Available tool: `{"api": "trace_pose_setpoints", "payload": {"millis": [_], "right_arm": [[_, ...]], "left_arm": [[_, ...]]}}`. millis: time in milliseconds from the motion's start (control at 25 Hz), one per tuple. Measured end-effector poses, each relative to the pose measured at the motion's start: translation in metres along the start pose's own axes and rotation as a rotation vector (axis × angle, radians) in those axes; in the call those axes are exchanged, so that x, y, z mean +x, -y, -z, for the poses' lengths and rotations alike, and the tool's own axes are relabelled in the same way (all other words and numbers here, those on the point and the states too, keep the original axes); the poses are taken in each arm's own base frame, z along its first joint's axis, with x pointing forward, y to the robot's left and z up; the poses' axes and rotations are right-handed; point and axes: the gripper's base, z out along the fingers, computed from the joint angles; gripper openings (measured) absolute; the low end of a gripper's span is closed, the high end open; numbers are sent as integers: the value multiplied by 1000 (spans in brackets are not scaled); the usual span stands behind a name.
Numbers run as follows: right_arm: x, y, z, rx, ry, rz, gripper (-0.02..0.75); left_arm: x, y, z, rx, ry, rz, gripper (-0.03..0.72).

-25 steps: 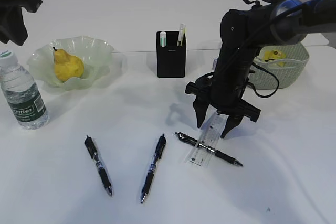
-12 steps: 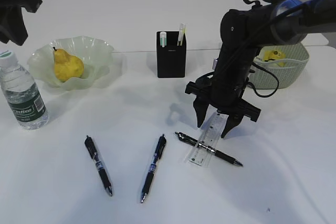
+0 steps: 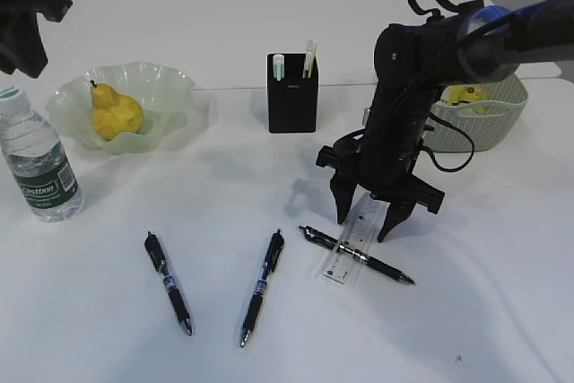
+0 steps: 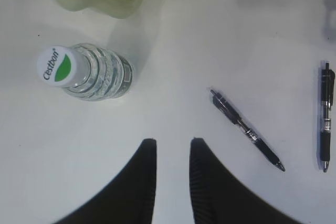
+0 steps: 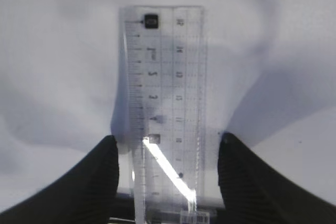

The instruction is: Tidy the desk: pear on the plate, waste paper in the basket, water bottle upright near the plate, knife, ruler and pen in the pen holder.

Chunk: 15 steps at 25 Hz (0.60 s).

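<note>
My right gripper (image 3: 365, 221) (image 5: 168, 141) stands open, pointing down, with a finger on each side of the clear ruler (image 3: 352, 241) (image 5: 165, 77) and not touching it. The ruler lies across a black pen (image 3: 381, 267). Two more pens (image 3: 169, 282) (image 3: 262, 286) lie on the desk. The pear (image 3: 117, 112) sits in the green plate (image 3: 170, 80), and the water bottle (image 3: 40, 168) (image 4: 92, 72) stands upright beside it. Yellow waste paper (image 3: 466, 94) is in the basket (image 3: 489, 123). My left gripper (image 4: 170, 141) hovers nearly closed and empty. Pale sticks stand in the pen holder (image 3: 292, 105); I cannot tell whether one is the knife.
The left arm (image 3: 25, 15) hangs high at the back left, above the bottle. The basket sits close behind the right arm. In the left wrist view, two pens (image 4: 247, 129) (image 4: 326, 119) lie to the right of the bottle.
The right arm has come down slightly above the ruler; its fingers stay either side of it. Nothing else has moved.
</note>
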Motion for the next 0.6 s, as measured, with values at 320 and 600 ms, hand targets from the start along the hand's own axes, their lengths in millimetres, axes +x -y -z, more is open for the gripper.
{"api": "trace_pose_setpoints", "payload": {"millis": [320, 600], "right_arm": [[2, -2, 0, -24, -23, -18, 475], [2, -2, 0, -26, -27, -21, 475]], "left_arm": [[0, 0, 0, -2, 0, -1, 142], [0, 0, 0, -2, 0, -1, 142]]}}
